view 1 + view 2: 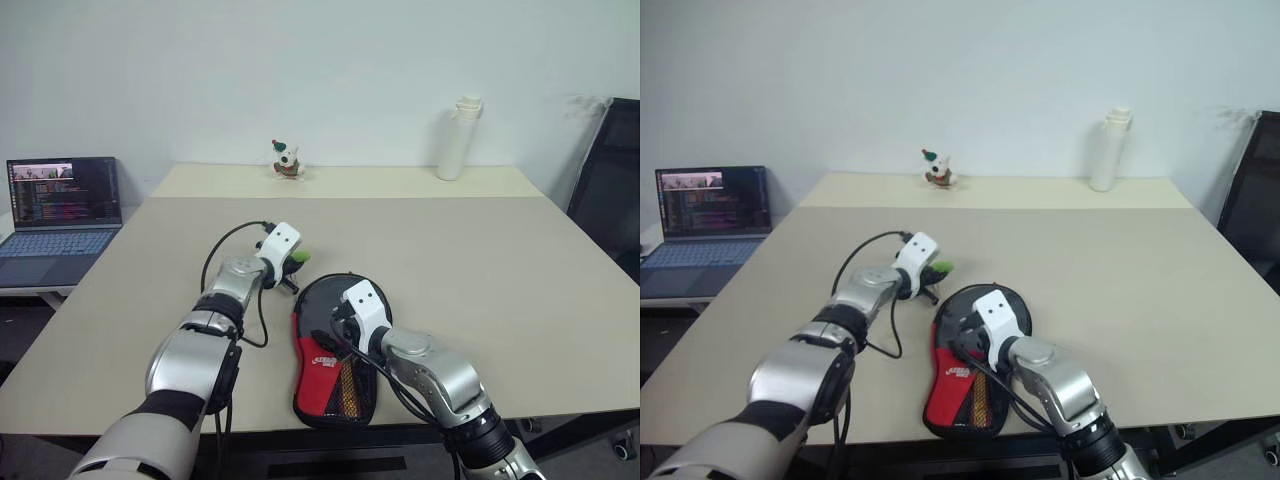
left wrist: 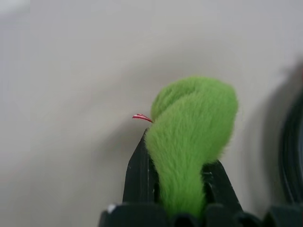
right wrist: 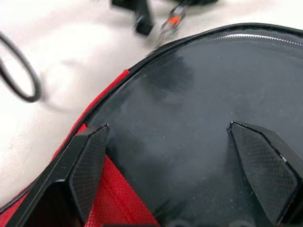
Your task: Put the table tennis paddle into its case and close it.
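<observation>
Your left gripper (image 2: 182, 208) is clamped on a fuzzy green pull (image 2: 191, 137) just beside the case (image 1: 335, 375), which lies at the table's (image 1: 500, 270) near edge. Your right gripper (image 3: 182, 165) hangs wide apart over the case's (image 3: 189, 123) black cover. Careful: tug that pull hard and the case may skid off the edge. A loose cable (image 1: 225, 255) loops nearby and could snag; laptop (image 1: 62, 215), bottle (image 1: 458, 138) and figurine (image 1: 287, 160) sit well apart.
</observation>
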Tool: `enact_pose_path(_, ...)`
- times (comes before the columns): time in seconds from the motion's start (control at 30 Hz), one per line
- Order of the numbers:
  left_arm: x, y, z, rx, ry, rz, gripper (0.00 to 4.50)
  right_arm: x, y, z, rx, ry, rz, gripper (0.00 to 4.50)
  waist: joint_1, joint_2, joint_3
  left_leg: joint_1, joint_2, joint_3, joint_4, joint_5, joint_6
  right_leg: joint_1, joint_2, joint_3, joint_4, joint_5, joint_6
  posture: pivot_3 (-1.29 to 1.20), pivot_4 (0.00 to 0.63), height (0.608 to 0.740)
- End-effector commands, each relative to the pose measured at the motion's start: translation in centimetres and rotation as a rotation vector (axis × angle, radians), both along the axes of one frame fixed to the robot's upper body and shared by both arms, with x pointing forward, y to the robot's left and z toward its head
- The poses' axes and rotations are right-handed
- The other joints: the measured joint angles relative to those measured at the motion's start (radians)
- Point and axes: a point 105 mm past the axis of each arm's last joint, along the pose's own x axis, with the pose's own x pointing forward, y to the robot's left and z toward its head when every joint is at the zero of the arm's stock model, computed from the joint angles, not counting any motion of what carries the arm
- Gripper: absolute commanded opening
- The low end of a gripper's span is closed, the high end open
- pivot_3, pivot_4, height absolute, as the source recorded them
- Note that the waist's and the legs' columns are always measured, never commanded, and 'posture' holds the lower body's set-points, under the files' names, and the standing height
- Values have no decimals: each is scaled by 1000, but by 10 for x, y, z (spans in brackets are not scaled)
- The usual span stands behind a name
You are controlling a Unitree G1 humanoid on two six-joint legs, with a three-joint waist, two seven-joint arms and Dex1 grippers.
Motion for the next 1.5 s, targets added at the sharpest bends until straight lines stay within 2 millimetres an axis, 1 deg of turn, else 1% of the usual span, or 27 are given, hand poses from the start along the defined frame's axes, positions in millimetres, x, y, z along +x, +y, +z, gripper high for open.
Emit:
enact_pose_path(0.03, 11, -23, 40, 90, -166, -35, 12, -8, -3, -23, -31, 97, -18, 4500, 1, 0, 0, 0, 0, 0, 0, 0, 0, 0, 0, 0, 0, 0, 0, 0, 150, 740)
enact_pose_path(0.1, 11, -36, 44, 116, -195, -67, 12, -13, -2, -27, -27, 112, -20, 4500, -1, 0, 0, 0, 0, 0, 0, 0, 0, 0, 0, 1, 0, 0, 0, 0, 150, 740)
enact_pose_path(0.27, 5, -84, 50, 280, -307, -222, 12, -27, 0, -38, -20, 162, -27, 4500, -1, 0, 0, 0, 0, 1, 0, 0, 0, 0, 0, 0, 0, 0, 0, 0, 150, 740)
enact_pose_path(0.37, 1, -106, 55, 332, -372, -284, 12, -31, 1, -40, -18, 170, -28, 4500, -1, 0, 0, 0, 0, 1, 0, 0, 0, 0, 0, 0, 0, 0, 0, 0, 150, 740)
enact_pose_path(0.5, -9, -141, 60, 384, -453, -387, 12, -35, 0, -40, -17, 178, -40, 4500, 1, 0, 0, 0, 0, 1, 0, 0, 0, 0, 0, 0, -1, 0, 0, 0, 150, 740)
enact_pose_path(0.6, -19, -164, 60, 411, -497, -466, 12, -37, -1, -41, -14, 188, -47, 4500, 5, -1, 0, 0, -1, 1, 0, 0, 0, 0, 0, 0, -1, 0, 1, 0, 150, 740)
enact_pose_path(0.73, -31, -186, 54, 457, -536, -572, 12, -38, -1, -41, -12, 191, -48, 4500, 8, -1, 0, -1, -1, 1, 0, 0, 0, 0, 0, 0, -2, 0, 1, 0, 150, 740)
enact_pose_path(0.83, -39, -196, 47, 487, -551, -637, 12, -38, -1, -41, -11, 193, -47, 4500, 9, 0, 0, -1, -1, 1, 0, 0, 0, 0, 0, 0, -2, -1, 1, 0, 150, 740)
enact_pose_path(1.0, -50, -207, 37, 506, -563, -714, 12, -37, 0, -41, -9, 192, -45, 4500, 9, 0, 0, -1, -1, 1, 0, 0, 0, 0, 0, 0, -2, -1, 1, 0, 150, 740)
enact_pose_path(1.2, -52, -207, 29, 506, -534, -737, 12, -34, -1, -41, -11, 189, -45, 4500, 9, 0, -1, 0, 0, 1, 0, 0, 0, 0, 0, 0, -1, -1, 1, 0, 150, 740)
enact_pose_path(1.33, -57, -205, 17, 485, -455, -783, 12, -32, -1, -41, -14, 184, -41, 4500, 8, 0, -1, 0, 0, 1, 0, 0, 0, 0, 0, 0, -1, -1, 1, 0, 150, 740)
enact_pose_path(1.43, -60, -206, 16, 437, -406, -798, 954, -31, -1, -41, -16, 180, -40, 4500, 8, 0, -3, 0, 0, 2, 0, 0, 0, 0, 0, 0, -1, -1, 1, 0, 150, 740)
enact_pose_path(1.5, -60, -206, 18, 423, -406, -797, 1654, -30, -1, -41, -17, 178, -40, 4500, 8, 0, -4, 0, 0, 2, 0, 0, 0, 0, 0, 1, -1, -1, 1, 0, 150, 740)
